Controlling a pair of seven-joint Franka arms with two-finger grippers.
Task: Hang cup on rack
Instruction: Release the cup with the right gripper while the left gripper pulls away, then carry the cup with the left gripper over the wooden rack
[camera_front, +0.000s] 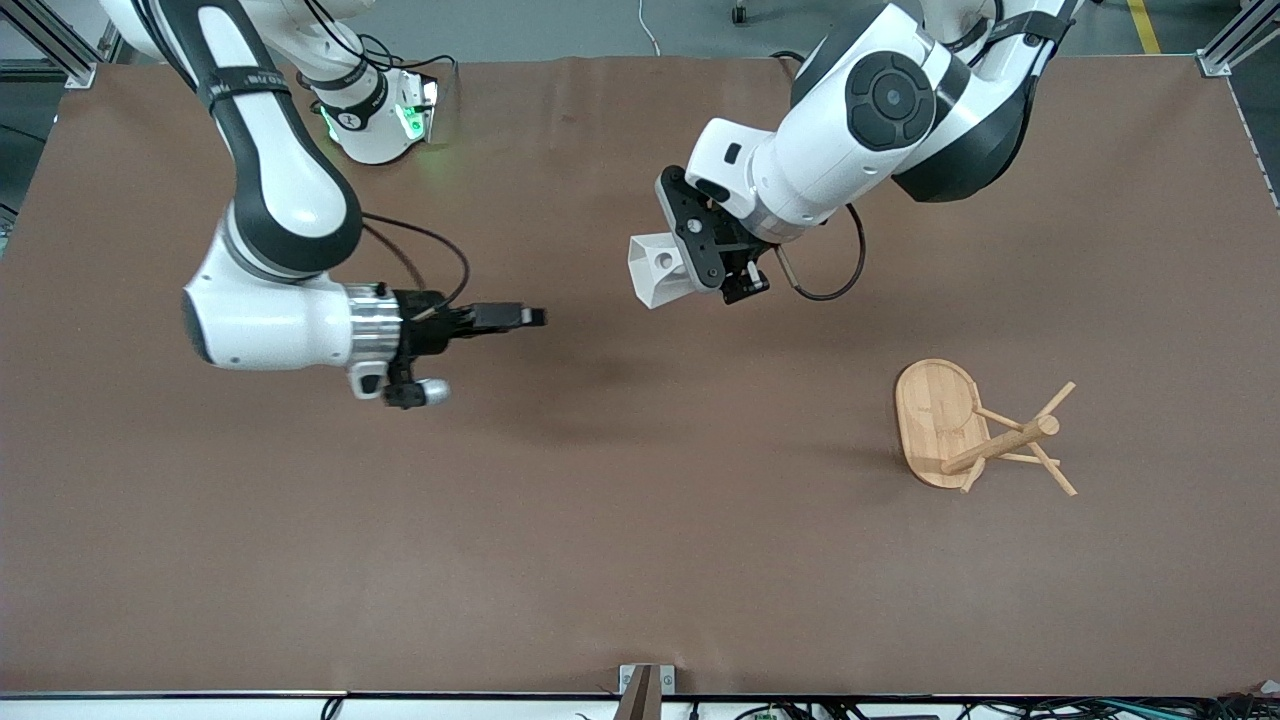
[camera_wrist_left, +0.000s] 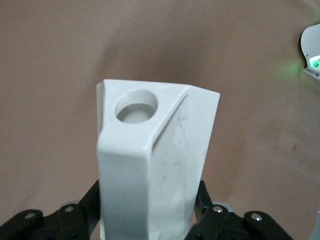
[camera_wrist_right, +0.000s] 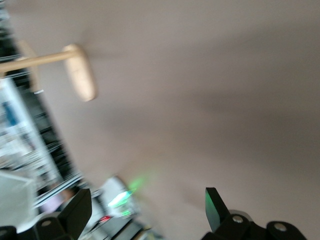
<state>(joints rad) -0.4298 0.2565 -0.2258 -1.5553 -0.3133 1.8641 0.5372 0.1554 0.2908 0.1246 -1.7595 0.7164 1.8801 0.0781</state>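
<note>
Now the left gripper (camera_front: 690, 262) is carrying the cup (camera_front: 658, 268) in the air over the middle of the table (camera_front: 600, 560), and the rack (camera_front: 975, 428) is standing well apart from it, toward the left arm's end of the table and nearer the front camera. Trouble could be coming at the peg: the hole in the cup's handle (camera_wrist_left: 136, 107) is looking small, the pegs are thin and angled, and a slight misalignment would be knocking the light rack over or bumping the cup loose. In the left wrist view the jaws are pressing closed against both sides of the cup's body, gripping it low. Meanwhile the right gripper (camera_front: 500, 318) is moving quickly over bare table, its fingers (camera_wrist_right: 215, 206) spread wide and holding nothing.
</note>
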